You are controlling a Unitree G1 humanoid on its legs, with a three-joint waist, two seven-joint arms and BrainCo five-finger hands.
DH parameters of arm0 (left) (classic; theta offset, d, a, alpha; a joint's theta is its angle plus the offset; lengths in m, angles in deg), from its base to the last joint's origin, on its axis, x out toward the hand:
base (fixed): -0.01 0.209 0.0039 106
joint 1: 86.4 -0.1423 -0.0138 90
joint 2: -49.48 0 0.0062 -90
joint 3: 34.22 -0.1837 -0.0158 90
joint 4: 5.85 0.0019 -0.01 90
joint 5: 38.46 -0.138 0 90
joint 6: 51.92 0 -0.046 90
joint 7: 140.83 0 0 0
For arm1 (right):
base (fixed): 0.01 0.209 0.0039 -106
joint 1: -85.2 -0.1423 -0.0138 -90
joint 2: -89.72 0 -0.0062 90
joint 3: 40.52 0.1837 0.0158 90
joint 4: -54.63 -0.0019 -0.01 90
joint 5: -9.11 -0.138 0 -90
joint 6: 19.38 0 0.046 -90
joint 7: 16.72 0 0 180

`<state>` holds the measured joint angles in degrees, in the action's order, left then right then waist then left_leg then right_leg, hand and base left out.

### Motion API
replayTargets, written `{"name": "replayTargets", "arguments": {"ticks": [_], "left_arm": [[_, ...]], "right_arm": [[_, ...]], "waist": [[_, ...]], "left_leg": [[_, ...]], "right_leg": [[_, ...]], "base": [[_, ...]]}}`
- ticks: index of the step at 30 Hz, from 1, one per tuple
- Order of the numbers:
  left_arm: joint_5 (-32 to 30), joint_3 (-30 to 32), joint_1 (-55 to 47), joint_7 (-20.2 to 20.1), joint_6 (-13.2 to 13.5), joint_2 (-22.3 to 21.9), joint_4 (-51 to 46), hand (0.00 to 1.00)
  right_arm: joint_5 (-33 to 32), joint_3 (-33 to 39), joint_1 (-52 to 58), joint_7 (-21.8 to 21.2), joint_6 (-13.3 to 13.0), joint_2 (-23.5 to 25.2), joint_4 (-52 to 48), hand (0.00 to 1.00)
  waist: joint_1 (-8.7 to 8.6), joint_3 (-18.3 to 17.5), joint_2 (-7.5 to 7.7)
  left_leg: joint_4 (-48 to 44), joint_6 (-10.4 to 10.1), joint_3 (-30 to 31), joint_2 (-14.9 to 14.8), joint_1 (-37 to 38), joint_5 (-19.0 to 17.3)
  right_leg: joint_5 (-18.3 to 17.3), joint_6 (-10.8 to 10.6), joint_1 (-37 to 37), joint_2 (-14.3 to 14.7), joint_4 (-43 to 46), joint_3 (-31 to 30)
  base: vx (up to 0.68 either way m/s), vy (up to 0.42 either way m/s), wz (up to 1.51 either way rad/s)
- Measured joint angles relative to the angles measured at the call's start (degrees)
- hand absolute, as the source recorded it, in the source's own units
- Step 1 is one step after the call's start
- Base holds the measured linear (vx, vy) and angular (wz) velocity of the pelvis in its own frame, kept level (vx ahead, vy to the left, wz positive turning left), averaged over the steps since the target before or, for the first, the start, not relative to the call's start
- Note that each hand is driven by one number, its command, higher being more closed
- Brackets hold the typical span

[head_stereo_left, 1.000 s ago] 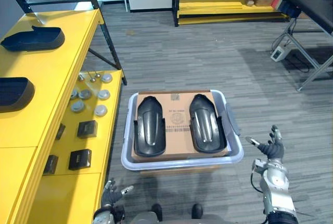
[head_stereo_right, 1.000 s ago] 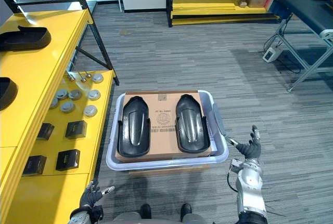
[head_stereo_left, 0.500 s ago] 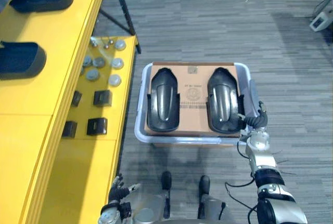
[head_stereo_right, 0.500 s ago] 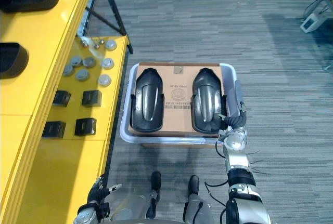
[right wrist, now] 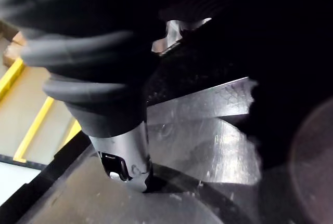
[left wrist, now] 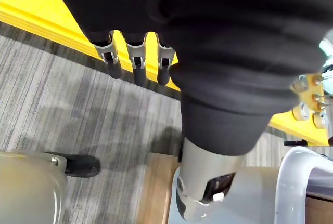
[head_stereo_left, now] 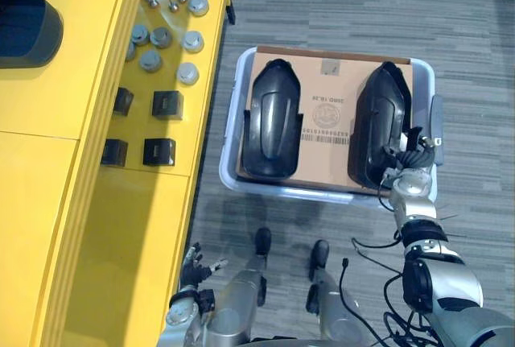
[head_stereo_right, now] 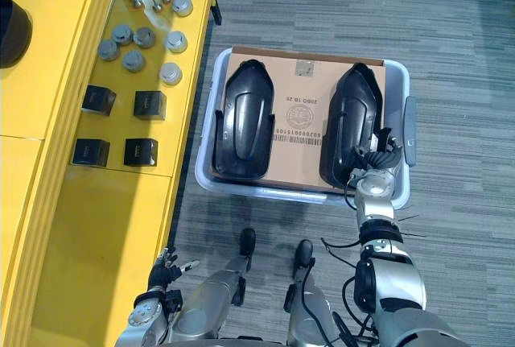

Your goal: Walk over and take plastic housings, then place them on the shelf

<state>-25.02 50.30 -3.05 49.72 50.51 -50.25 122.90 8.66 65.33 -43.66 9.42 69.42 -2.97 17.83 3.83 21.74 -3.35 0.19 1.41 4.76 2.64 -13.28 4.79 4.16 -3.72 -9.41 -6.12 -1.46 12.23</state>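
While left hand [head_stereo_left: 191,266] hangs, fingers loose and open, right housing [head_stereo_left: 378,113] in bin [head_stereo_left: 298,194] sits right at right hand [head_stereo_left: 407,168] fingers; closed or not, can't tell.

Two glossy black plastic housings [head_stereo_left: 272,117] lie on brown cardboard [head_stereo_left: 330,97] in a pale grey tub [head_stereo_left: 233,142]; bright yellow shelf [head_stereo_left: 64,226], grey striped carpet floor [head_stereo_left: 338,9].

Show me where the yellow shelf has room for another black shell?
The upper shelf top is bare on the near side of the black housing. The lower ledge is bare nearer than the small black boxes. Farther along it's crowded with boxes and round metal discs.
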Motion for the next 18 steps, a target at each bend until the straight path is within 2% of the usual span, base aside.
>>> {"name": "replayTargets", "arguments": {"ticks": [10, 15, 18], "left_arm": [[0.0, -1.2, 0.2, 0.0, -0.1, -0.1, -0.1, 0.0], [-0.1, -1.2, -0.2, 0.0, -0.2, -0.1, -2.7, 0.0], [-0.1, -0.9, -1.7, 0.0, -0.5, -0.1, -9.1, 0.0]], "right_arm": [[0.0, 0.0, 4.0, -0.2, -0.5, 0.4, -3.6, 1.0], [1.1, 0.0, 11.1, -0.2, 0.1, 1.6, -13.9, 1.0], [2.3, 0.1, 16.6, 0.0, 0.5, 4.0, -22.8, 1.0]], "waist": [[-0.1, 0.4, 0.56], [-0.24, 0.4, 0.64], [-1.57, 0.2, 0.97]], "left_leg": [[2.2, -0.4, -0.4, -0.2, 2.2, 0.9], [2.9, -0.4, -0.6, -0.2, 3.4, 0.9], [3.0, -0.2, -0.6, -0.2, 4.2, 1.0]], "right_leg": [[0.0, 0.0, 0.8, 0.1, 0.2, -0.9], [0.0, 0.0, 1.4, 0.0, 0.4, -1.3], [0.0, 0.0, 2.1, 0.0, 0.4, -1.3]], "base": [[0.01, 0.001, -0.02], [0.0, 0.005, -0.03], [0.0, 0.0, 0.0]]}}
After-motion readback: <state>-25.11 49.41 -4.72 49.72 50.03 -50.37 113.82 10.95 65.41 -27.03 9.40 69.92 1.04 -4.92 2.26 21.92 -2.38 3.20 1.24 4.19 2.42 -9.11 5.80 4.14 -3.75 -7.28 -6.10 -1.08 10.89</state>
